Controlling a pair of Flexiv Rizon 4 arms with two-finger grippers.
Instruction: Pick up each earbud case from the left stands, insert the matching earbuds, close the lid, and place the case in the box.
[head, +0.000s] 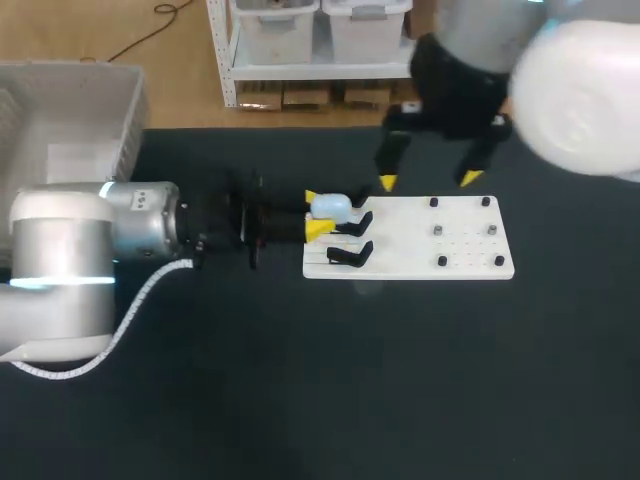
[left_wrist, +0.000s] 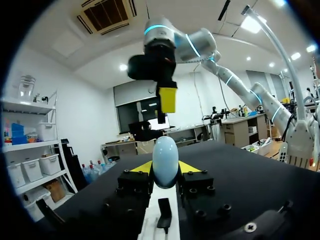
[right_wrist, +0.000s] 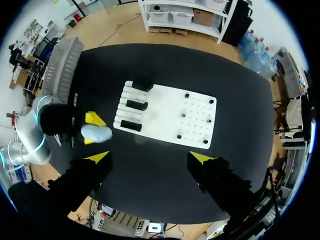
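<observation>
While the left gripper (head: 320, 216) clamps a case (head: 331, 206) at the board's (head: 460, 256) left edge, the right gripper (head: 430, 181) gapes empty, insertion seemingly done, boxing still undone.

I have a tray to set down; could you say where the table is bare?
Free: the table between the white board and its near edge, and right of the board. Crowded: the board's left end, where the left gripper holds the earbud case; the right gripper hangs above.

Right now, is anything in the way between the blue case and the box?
Nothing visible is. The left hand grips the blue case, and only that arm itself lies between it and the box.
</observation>
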